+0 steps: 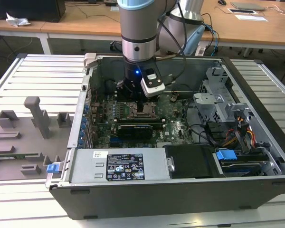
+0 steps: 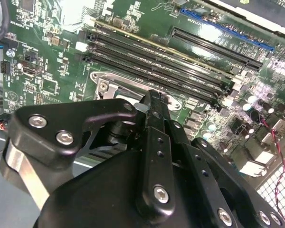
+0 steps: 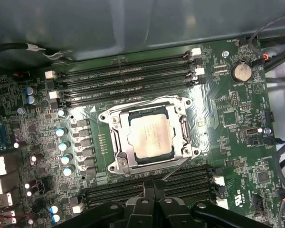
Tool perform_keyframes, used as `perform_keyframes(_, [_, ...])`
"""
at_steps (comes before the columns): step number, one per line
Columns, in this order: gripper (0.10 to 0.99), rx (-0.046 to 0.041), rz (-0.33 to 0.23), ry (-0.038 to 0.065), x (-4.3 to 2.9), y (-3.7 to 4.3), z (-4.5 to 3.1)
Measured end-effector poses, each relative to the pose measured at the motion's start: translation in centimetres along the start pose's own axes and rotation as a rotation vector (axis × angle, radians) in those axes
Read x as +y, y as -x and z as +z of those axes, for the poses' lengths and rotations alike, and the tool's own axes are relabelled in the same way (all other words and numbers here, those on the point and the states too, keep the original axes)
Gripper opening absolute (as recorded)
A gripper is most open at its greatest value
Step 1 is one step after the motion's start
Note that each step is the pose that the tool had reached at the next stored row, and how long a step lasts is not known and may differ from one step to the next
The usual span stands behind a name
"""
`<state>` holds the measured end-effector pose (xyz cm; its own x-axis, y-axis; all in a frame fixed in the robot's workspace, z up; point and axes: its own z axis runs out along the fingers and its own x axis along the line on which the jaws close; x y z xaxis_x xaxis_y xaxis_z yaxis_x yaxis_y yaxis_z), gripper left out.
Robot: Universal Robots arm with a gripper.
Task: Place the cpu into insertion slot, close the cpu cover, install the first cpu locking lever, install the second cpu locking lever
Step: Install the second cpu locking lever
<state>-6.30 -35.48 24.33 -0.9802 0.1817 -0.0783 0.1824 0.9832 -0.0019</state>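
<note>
Silver-grey square cpu (image 3: 151,137) is sitting flat in the insertion slot (image 3: 115,142), the square socket with a silver metal rim on the green motherboard (image 3: 237,123). Lying down over it is the cpu cover (image 3: 176,124), a thin silver frame whose window is showing the chip's top. Thin wire levers are running along the socket's sides, one (image 3: 178,169) angling out toward the long black memory slots (image 3: 147,187); whether either is latched I cannot tell.

In both wrist views the black claw (image 2: 152,97) is pointing down toward the socket, its fingers (image 2: 154,118) pressed together into a single closed tip with nothing between them. That tip is sitting at the socket's edge; whether it is touching metal I cannot tell.

In the exterior view the grey arm (image 1: 138,33) is reaching straight down into the open dark computer case (image 1: 180,190), with the claw (image 1: 138,97) just above the socket (image 1: 143,110). Beneath the case, the white slatted bench (image 1: 33,76) is also carrying grey fixture blocks (image 1: 38,116) to the exterior view's left.
</note>
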Motion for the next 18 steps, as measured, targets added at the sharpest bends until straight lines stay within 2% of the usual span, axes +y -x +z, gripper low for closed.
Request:
perform_keyframes(4, [0.106,0.0,0.0,0.001,-0.21,-0.28,0.25])
perform_keyframes(6, [0.106,0.0008,0.0,0.006,-0.48,-0.48,0.46])
perform_keyframes(10, [0.106,0.0037,0.002,0.023,-1.09,-0.8,0.93])
perform_keyframes(18, [0.106,0.0074,-0.041,0.049,-1.24,-1.42,1.79])
